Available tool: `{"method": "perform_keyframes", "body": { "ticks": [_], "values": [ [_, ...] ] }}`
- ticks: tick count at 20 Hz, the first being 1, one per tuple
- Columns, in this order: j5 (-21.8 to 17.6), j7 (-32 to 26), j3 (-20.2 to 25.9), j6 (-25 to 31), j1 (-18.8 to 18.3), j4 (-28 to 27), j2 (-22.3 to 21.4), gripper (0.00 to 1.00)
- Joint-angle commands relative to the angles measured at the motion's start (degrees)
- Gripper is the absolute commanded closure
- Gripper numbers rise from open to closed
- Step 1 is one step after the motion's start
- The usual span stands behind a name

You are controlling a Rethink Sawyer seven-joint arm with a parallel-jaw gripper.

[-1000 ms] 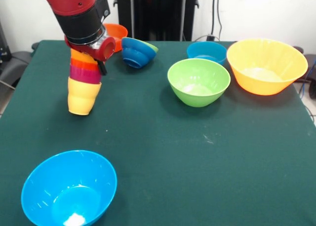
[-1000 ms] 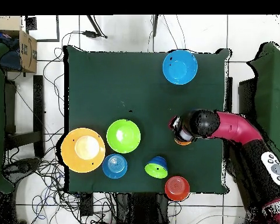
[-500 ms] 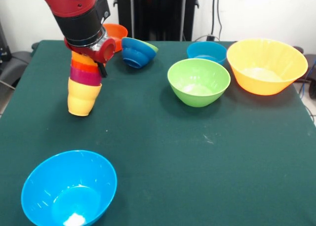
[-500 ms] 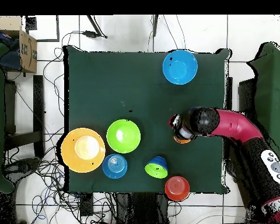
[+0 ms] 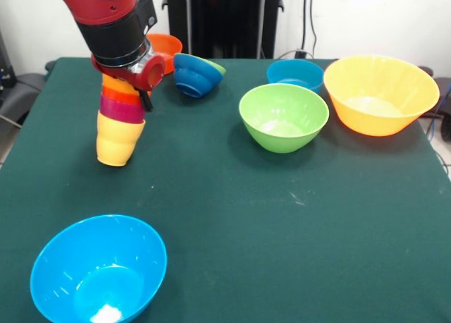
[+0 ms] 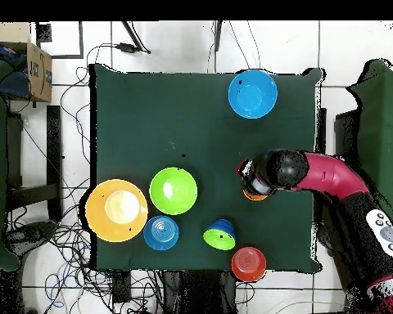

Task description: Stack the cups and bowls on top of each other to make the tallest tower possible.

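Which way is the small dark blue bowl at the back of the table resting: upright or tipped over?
Tipped over. The dark blue bowl lies on its side, its green-lined mouth facing sideways, not up.

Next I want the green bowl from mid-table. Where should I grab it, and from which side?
Take the green bowl by its rim, coming straight down with one finger inside and one outside. It stands upright, mouth up, empty, and its rounded flaring wall gives no side hold. The rim facing the open table looks freest.

Green table point(image 6: 151, 114), light blue bowl point(image 6: 252, 93) at far edge, green bowl point(image 6: 173, 190) beside orange-yellow bowl point(image 6: 117, 210), red arm point(image 6: 331, 177)
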Motion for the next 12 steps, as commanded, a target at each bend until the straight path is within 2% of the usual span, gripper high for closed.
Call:
{"method": "perform_keyframes", "body": {
  "ticks": [1,12],
  "values": [
    [-5.28,-17.04,2.72,1.98,1.6,-1.19,8.66,1.0],
    [-5.5,-18.48,3.33,4.03,1.78,-4.05,9.33,1.0]
  ]
}}
